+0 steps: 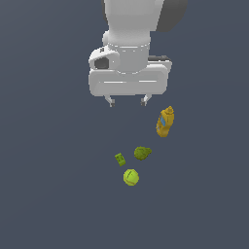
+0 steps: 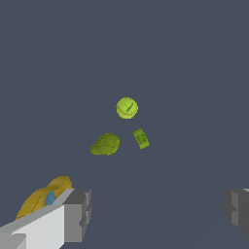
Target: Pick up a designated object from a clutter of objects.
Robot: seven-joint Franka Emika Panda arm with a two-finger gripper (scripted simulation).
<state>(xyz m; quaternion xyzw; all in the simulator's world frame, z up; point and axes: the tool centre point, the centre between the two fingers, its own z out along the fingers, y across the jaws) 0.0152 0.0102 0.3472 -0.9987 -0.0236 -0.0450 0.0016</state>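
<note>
The designated object, a round yellow-green tennis ball (image 1: 131,177) (image 2: 127,108) with a thin seam, lies on the grey floor at the near end of the clutter of objects. Beside it are a tiny green cube (image 1: 120,159) (image 2: 141,138), a darker olive lumpy object (image 1: 142,152) (image 2: 105,145) and a yellow-orange bottle (image 1: 165,122) (image 2: 43,198) with a blue label. My gripper (image 1: 128,101) (image 2: 156,210) hangs well above and behind the group, open wide, with nothing between its fingers (image 2: 78,214). One finger partly hides the bottle in the wrist view.
All four items rest on a plain dark grey surface (image 1: 58,194). The bottle lies toward the exterior view's right, closest to the gripper.
</note>
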